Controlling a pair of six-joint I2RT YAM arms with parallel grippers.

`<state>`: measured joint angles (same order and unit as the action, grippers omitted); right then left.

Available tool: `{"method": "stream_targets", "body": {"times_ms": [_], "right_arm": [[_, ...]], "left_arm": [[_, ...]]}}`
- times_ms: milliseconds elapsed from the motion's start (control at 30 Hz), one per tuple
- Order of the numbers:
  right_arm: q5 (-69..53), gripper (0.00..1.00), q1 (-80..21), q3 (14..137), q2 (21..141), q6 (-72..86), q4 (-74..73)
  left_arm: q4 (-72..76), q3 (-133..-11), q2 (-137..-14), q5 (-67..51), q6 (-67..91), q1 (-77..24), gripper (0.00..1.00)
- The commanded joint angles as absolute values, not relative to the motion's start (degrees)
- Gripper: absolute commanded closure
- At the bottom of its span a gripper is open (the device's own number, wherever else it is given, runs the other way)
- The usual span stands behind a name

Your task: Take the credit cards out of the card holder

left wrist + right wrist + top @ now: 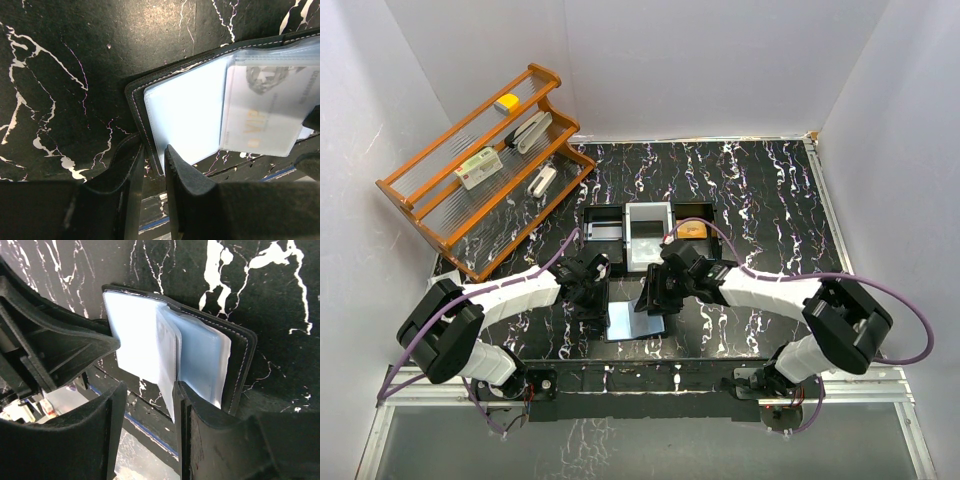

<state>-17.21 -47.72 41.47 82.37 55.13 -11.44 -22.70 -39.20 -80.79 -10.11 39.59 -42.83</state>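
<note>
The card holder (pixel 632 321) lies open near the table's front edge, black outside and light blue-grey inside. In the left wrist view one of the credit cards (pixel 265 110), pale with gold "VIP" lettering, sits in a clear pocket of the card holder (pixel 185 115). My left gripper (pixel 154 150) is shut on the black stitched cover edge at the holder's left side. My right gripper (pixel 149 387) is open at the other side of the card holder (pixel 135 330). A clear pocket leaf (pixel 167 355) hangs against its right finger (pixel 200 415). From above, the left gripper (pixel 592 292) and right gripper (pixel 658 298) flank the holder.
A black three-compartment tray (pixel 603 214) stands just behind the grippers, with an orange item (pixel 695 230) in its right section. A wooden slatted rack (pixel 420 205) with small items leans at the back left. White walls enclose the table on three sides.
</note>
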Motion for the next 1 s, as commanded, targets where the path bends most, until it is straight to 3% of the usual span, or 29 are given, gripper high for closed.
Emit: {"method": "stream_targets", "body": {"times_ms": [0,433,967], "right_arm": [[-14.9,0.61,-48.5,46.2,83.5,52.3,-16.1],[-3.4,0.76,-51.5,53.7,85.5,49.2,-28.5],[7.6,0.79,-57.2,63.4,91.8,47.0,-39.6]], "left_arm": [[-22.8,-38.6,-81.2,-10.7,39.3,-43.5,0.79],[-22.2,-38.9,-81.5,-11.2,39.4,-43.4,0.79],[-22.9,-39.9,-81.9,-11.2,38.9,-43.4,0.79]]}}
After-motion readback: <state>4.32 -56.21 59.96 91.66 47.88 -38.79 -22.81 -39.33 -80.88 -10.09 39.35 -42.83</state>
